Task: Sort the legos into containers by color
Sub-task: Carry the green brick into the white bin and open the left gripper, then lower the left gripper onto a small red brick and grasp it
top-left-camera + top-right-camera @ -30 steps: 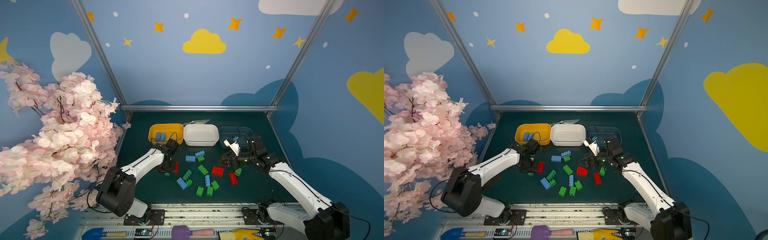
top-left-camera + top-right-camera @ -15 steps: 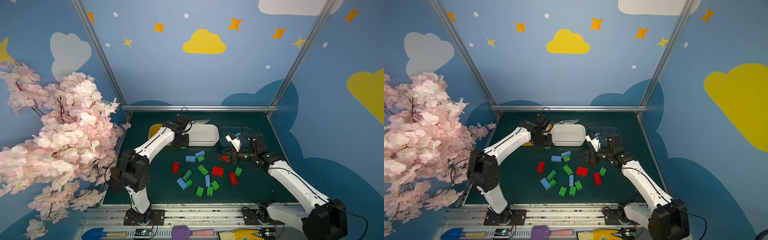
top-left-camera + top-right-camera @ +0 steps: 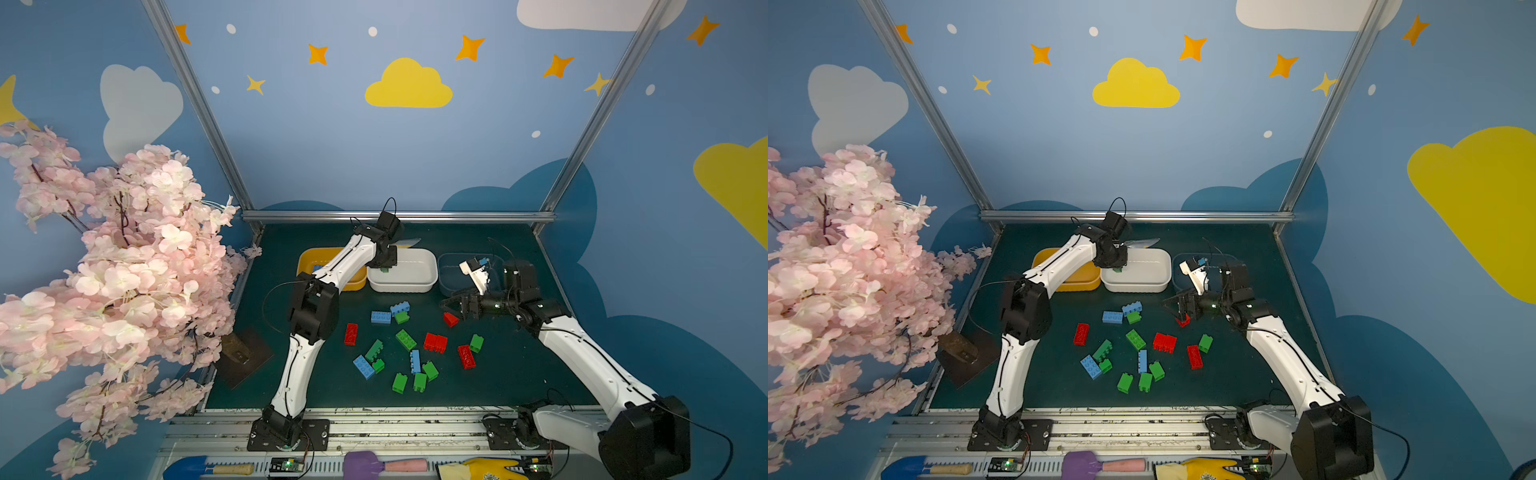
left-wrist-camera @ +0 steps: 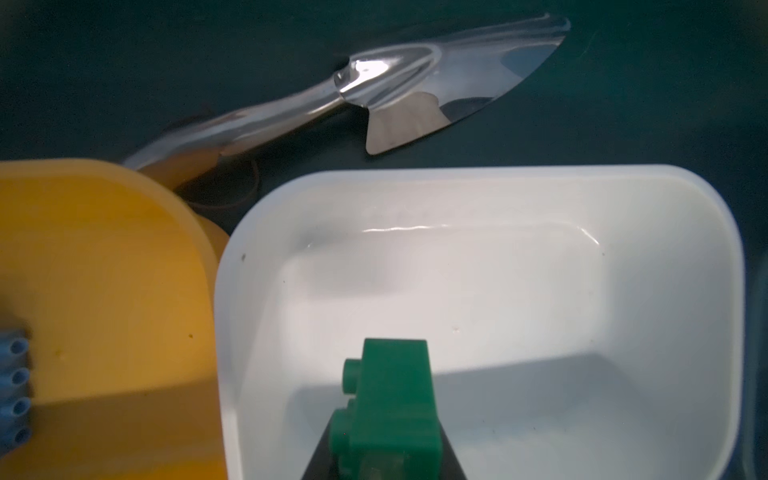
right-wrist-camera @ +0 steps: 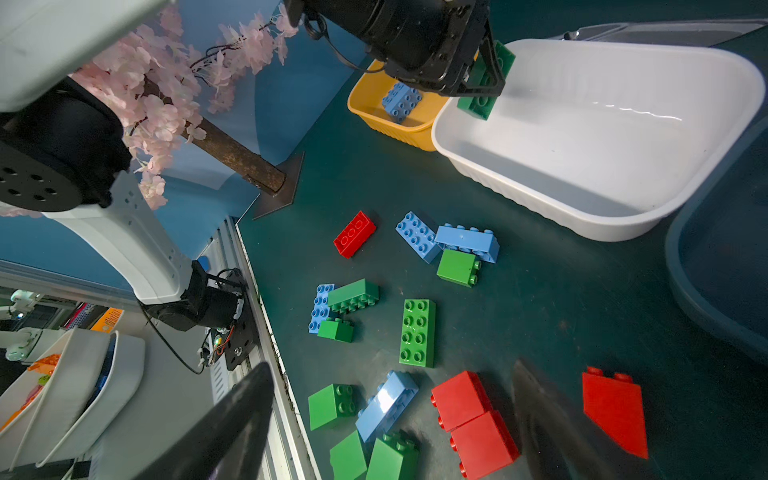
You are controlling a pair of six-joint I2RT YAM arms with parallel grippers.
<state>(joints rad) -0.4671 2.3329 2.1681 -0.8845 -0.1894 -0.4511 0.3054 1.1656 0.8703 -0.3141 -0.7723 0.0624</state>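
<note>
Right, left gripper is clamped on a green brick over the white tub; right gripper hangs jaws wide just beside a red sloped brick on the mat. Other legos lie loose mid-mat. Bricks look light, rigid, slick: pinch flat side walls, not studs.

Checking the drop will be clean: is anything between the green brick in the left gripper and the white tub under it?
Nothing visible does: the green brick, clamped in the left gripper, hangs over the white tub, only bare floor beneath.
</note>
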